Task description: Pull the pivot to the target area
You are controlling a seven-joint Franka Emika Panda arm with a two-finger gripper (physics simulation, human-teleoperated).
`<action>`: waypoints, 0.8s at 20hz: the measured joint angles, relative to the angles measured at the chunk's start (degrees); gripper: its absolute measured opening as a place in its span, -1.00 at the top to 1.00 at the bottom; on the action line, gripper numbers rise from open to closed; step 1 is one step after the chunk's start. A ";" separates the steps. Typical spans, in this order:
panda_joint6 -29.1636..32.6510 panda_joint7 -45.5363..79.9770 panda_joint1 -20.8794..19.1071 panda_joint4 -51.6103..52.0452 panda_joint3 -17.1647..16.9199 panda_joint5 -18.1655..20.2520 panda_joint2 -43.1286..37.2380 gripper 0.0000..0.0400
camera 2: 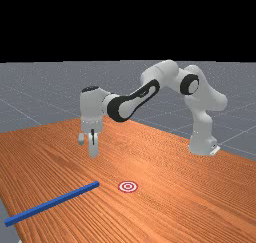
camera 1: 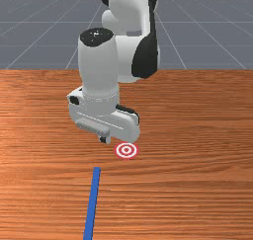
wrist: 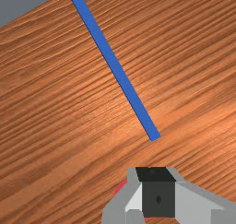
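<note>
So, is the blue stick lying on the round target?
No, wood shows between the blue stick and the target.

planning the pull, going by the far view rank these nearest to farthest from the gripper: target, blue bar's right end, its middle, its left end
1. Bar's right end and target: too close to call; the target is farther to the far view's right.
2. Bar's middle, toward the far view's left.
3. Bar's left end, farthest to the far view's left.
</note>
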 joint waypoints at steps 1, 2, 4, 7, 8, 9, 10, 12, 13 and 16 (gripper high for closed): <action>-0.01 -7.51 -1.61 0.36 0.92 -0.81 0.06 1.00; -0.19 -8.31 -2.36 0.73 0.84 -0.78 0.28 1.00; 0.07 -15.86 -3.67 0.81 1.88 -1.72 0.27 1.00; 0.72 -19.44 -4.10 0.55 2.50 -2.15 0.54 -0.55; 1.07 -18.30 -3.99 0.46 2.33 -1.92 0.75 -0.73; 1.01 -19.65 -4.24 0.58 2.56 -2.07 0.93 -0.84; 2.15 -21.71 -3.46 -0.11 1.71 -4.40 0.90 -0.90; 10.46 -24.11 -3.99 -5.99 3.32 -1.65 -0.97 -0.96; 4.60 -21.23 -2.89 -1.25 1.25 -4.88 1.73 -0.98; 8.10 -18.59 -0.87 -1.89 -1.00 -7.32 4.32 -1.00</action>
